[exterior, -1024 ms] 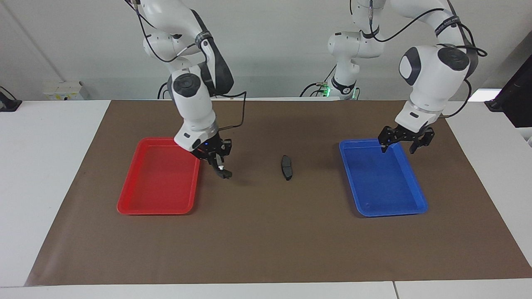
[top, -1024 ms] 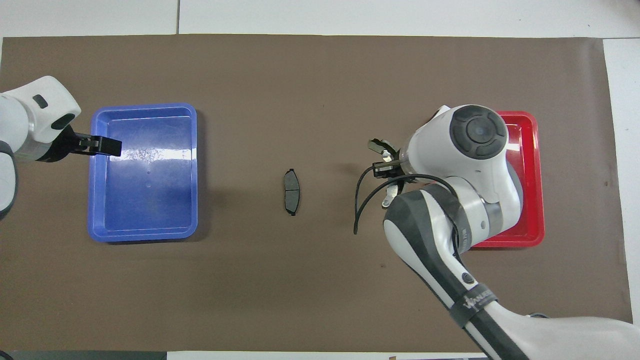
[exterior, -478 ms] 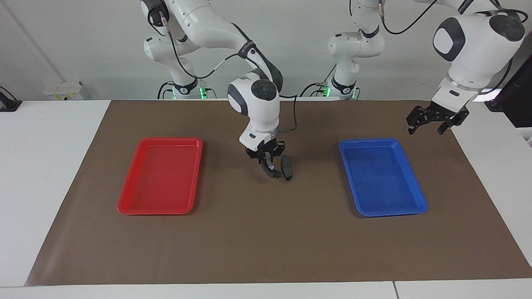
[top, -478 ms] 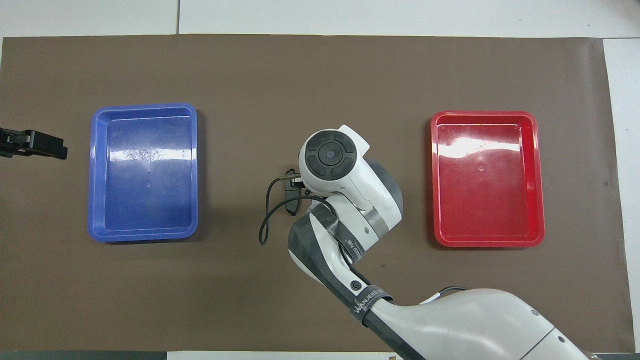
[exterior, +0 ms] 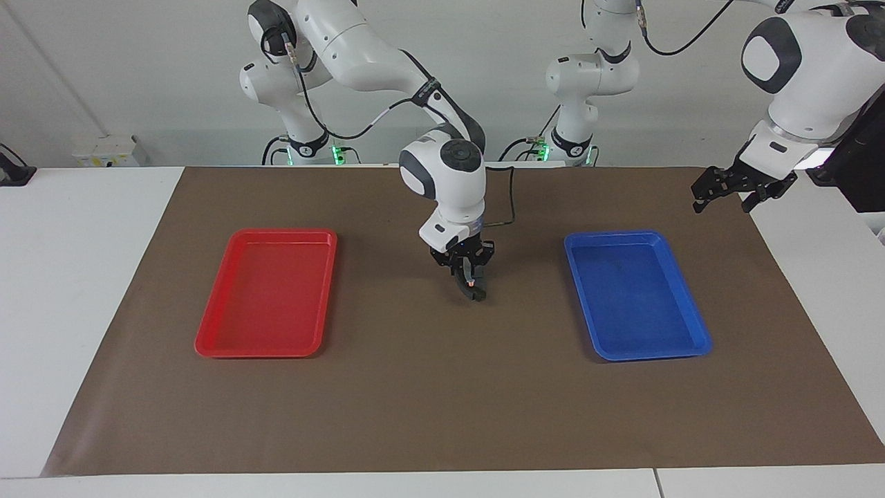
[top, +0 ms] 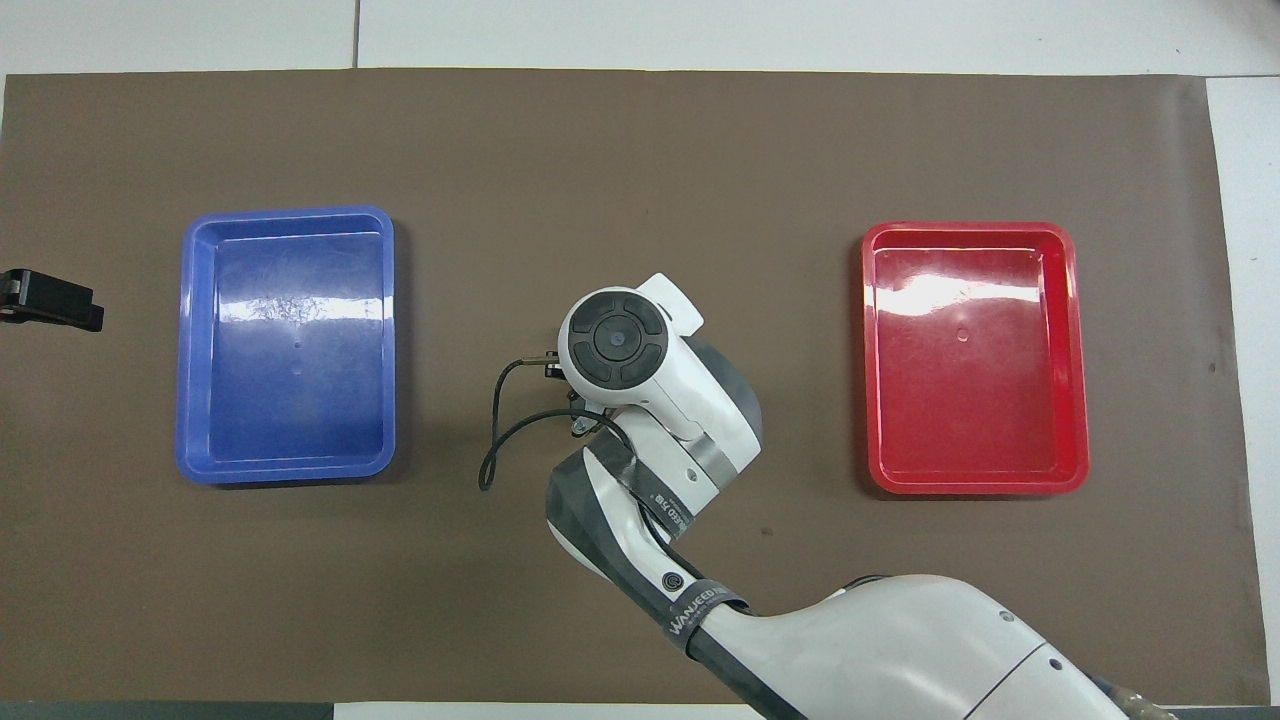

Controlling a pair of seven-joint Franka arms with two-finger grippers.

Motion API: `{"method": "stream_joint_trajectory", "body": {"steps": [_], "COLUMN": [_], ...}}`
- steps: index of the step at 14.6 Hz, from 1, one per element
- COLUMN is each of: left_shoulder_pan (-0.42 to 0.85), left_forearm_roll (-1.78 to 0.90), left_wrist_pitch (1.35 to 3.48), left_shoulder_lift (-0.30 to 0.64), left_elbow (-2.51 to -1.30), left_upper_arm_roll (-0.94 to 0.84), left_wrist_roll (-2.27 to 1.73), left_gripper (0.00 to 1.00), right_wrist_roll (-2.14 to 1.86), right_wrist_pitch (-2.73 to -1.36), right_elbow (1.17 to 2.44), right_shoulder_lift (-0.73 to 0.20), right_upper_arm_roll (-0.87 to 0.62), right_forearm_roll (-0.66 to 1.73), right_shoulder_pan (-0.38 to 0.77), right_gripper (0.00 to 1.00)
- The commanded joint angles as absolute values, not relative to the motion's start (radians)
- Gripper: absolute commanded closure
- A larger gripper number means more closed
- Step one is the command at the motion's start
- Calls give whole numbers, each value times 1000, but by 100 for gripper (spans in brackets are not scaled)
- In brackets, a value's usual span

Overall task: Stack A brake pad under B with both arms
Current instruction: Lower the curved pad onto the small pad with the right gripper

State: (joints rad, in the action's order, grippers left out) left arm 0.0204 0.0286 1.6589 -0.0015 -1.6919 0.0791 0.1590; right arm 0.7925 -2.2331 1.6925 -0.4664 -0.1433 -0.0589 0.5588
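A plain white wall (exterior: 138,76) stood at the robots' end of a white table (exterior: 76,277) covered by a brown mat (exterior: 442,387), with a pale box (exterior: 105,150) at the wall's foot.

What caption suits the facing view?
Right gripper low over dark grey brake pad between red plastic tray and blue plastic tray; left gripper waits.

Glossy plastic blue tray (top: 190,340) and red tray (top: 1078,350) (both glaring) on a matt brown mat (top: 640,150).
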Motion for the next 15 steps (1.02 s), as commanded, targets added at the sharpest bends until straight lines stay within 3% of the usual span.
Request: {"method": "stream_joint_trajectory", "body": {"steps": [1, 15], "left_shoulder_pan": [8, 8], "left_forearm_roll": [31, 31], "left_wrist_pitch": [1644, 1644], "left_shoulder_lift": [2, 2], "left_elbow": [-1684, -1684], "left_upper_arm_roll": [69, 69], "left_wrist_roll": [172, 173], "left_gripper": [1, 1], "right_wrist_roll": [822, 813], "right_wrist_pitch": [-2267, -2336], "right_elbow": [1687, 1732], "right_shoulder_lift": [-472, -495], "right_upper_arm_roll": [-143, -144], "right_forearm_roll": [-81, -141], "right_shoulder_pan": [568, 583], "right_gripper": [100, 100]}}
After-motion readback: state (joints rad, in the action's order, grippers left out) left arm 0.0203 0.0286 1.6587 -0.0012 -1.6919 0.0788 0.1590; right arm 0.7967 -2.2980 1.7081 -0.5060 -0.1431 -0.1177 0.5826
